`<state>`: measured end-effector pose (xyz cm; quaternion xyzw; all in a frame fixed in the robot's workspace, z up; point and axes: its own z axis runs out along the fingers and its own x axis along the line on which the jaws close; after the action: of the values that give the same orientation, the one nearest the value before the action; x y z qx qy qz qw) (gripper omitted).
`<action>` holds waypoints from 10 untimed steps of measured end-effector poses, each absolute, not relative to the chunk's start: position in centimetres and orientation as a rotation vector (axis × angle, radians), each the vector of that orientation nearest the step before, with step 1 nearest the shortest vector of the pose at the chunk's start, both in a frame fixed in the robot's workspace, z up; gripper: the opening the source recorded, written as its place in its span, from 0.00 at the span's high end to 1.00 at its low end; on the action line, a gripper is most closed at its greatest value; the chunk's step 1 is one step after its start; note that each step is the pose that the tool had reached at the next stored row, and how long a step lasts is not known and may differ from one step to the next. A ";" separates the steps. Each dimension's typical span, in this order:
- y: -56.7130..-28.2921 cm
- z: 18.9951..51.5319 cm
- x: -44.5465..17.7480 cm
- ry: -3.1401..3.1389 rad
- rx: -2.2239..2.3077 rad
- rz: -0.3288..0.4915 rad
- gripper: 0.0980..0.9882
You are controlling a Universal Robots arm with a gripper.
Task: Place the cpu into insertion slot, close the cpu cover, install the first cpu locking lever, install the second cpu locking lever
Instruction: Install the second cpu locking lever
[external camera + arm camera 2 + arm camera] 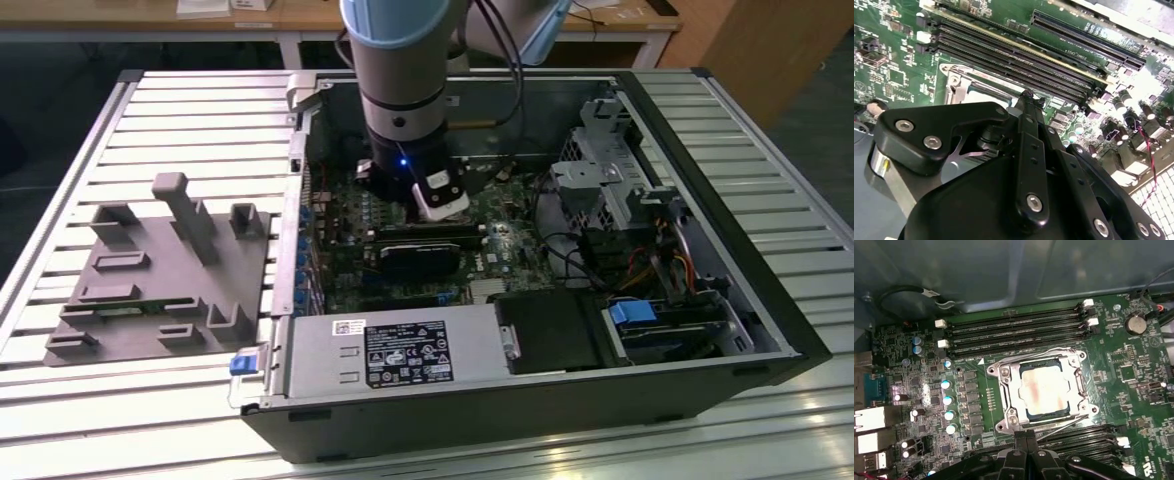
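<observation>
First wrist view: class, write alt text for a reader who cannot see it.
A cpu sits in the insertion slot under the closed silvery cpu cover on a green motherboard, with the pincer beside it.

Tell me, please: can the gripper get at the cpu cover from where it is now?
Probably yes. In the first wrist view the gripper sits right at the edge of the cpu cover, which lies flat over the cpu. Nothing stands between them; the memory slots lie beyond.

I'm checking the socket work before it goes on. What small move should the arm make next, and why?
Probably lower the gripper onto the lever beside the cpu cover: the cover lies closed over the cpu, while that wire lever looks unlatched, angled outward.
</observation>
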<state>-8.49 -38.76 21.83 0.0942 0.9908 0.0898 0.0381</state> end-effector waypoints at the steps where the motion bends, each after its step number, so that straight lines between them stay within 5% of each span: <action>1: -38.8 21.7 -8.6 3.039 0.289 0.275 1.00; 10: -38.8 20.9 -9.2 3.040 0.288 0.275 1.00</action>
<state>-9.25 -38.76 20.89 0.0939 0.9908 0.0898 0.0380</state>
